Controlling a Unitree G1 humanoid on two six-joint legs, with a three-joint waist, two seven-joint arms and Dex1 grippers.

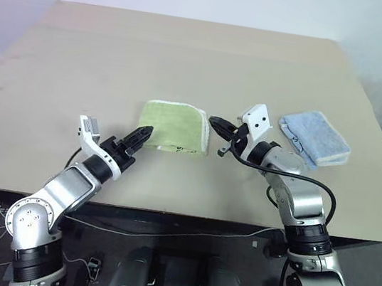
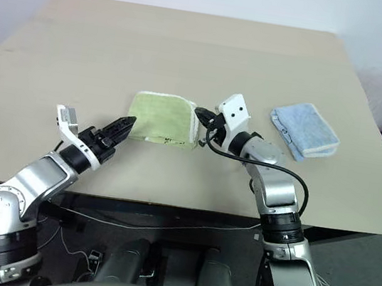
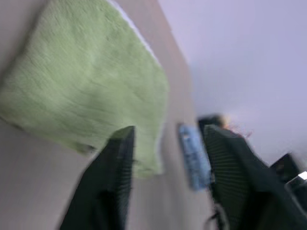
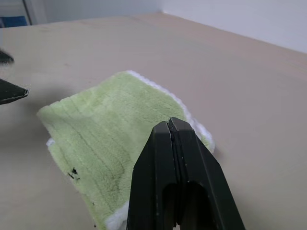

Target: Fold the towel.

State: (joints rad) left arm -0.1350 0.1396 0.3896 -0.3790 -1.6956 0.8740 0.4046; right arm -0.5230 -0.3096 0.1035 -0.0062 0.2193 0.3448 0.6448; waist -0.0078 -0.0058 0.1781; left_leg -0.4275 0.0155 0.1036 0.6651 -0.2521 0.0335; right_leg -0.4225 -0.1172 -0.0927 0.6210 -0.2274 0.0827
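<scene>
The light-green towel (image 1: 174, 126) lies folded into a small square at the table's middle, with white corded edging along its right side and a small dark mark (image 4: 73, 171) near one corner. My left gripper (image 1: 143, 134) hovers just off the towel's near left corner. In the left wrist view its fingers (image 3: 112, 182) stand apart with nothing between them, and the towel (image 3: 86, 86) lies beyond. My right gripper (image 1: 217, 124) is at the towel's right edge; its black fingers (image 4: 172, 158) are pressed together and hold nothing.
A smaller light-blue folded towel (image 1: 314, 138) lies to the right, beyond my right forearm. The beige table (image 1: 190, 49) stretches far back, and its front edge runs just under both arms. Cables hang below the front edge.
</scene>
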